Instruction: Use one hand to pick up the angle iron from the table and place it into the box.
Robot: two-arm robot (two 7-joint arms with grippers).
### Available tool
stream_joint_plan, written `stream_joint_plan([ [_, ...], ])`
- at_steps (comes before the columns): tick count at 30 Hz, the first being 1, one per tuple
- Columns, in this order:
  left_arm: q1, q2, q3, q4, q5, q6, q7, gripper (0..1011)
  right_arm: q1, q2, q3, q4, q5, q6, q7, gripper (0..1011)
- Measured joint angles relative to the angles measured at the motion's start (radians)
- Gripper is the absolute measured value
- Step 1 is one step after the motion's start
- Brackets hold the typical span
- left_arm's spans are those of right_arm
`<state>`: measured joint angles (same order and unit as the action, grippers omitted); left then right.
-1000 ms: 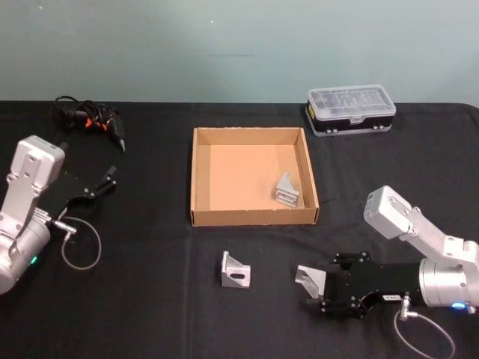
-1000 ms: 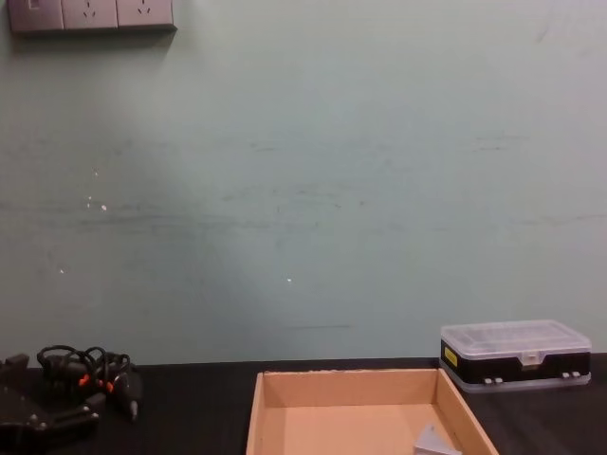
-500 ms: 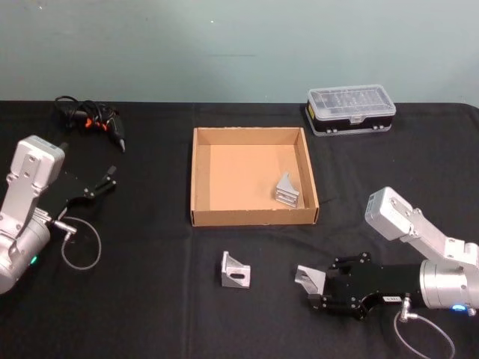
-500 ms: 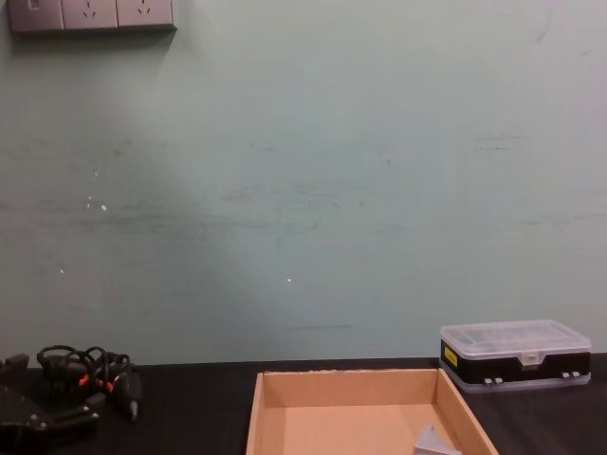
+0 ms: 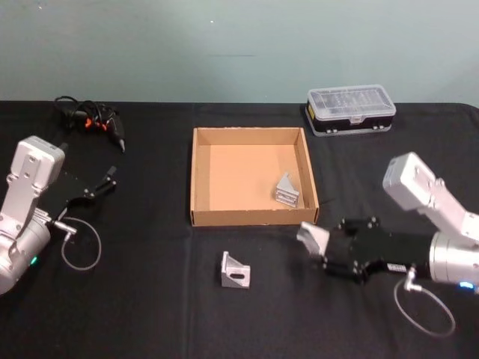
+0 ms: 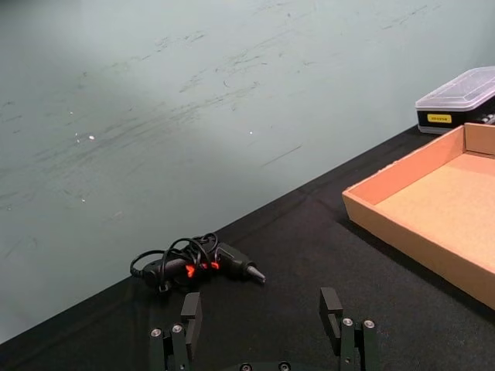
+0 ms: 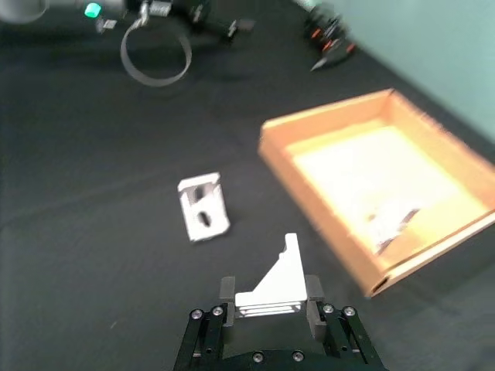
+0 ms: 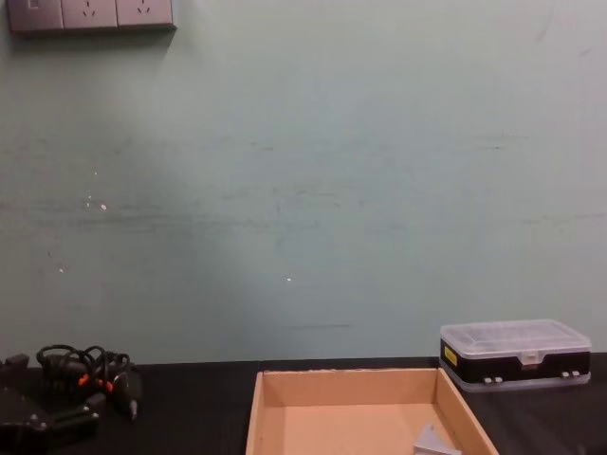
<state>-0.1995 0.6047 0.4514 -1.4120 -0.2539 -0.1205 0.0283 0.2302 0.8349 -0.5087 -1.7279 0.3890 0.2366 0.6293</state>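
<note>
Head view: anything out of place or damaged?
Nothing stands out. One angle iron lies in the box, a second angle iron sits on the table in front of it, and the right gripper holds a third angle iron near the box's front right corner. The left gripper is parked open, far left.

Soft, even light falls from overhead. The matte black table [image 5: 150,299] soaks it up and shows almost no shadows. The pale wall [image 8: 303,190] is brightly and evenly lit. In the right wrist view the box [image 7: 363,170] floor washes out, and the angle iron [image 7: 278,274] clamped in the right gripper [image 7: 271,292] gleams white. The clear case lid [image 5: 350,97] carries faint highlights.
</note>
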Motion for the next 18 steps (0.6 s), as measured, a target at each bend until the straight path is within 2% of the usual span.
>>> stream_joint_plan([
  [3,0.000,0.000,0.000,0.000,0.000,0.000,0.000,1000,0.002,-0.014,0.014,-0.017,-0.001,0.007,-0.026,530],
  [9,0.000,0.000,0.000,0.000,0.000,0.000,0.000,1000,0.037,-0.088,0.023,-0.019,-0.020,0.032,-0.085,530],
  [13,0.000,0.000,0.000,0.000,0.000,0.000,0.000,1000,0.082,-0.152,0.004,0.016,-0.044,0.047,-0.104,530],
  [14,0.000,0.000,0.000,0.000,0.000,0.000,0.000,1000,0.104,-0.179,-0.006,0.038,-0.056,0.053,-0.109,530],
  [18,0.000,0.000,0.000,0.000,0.000,0.000,0.000,1000,0.157,-0.240,-0.033,0.098,-0.083,0.065,-0.112,530],
])
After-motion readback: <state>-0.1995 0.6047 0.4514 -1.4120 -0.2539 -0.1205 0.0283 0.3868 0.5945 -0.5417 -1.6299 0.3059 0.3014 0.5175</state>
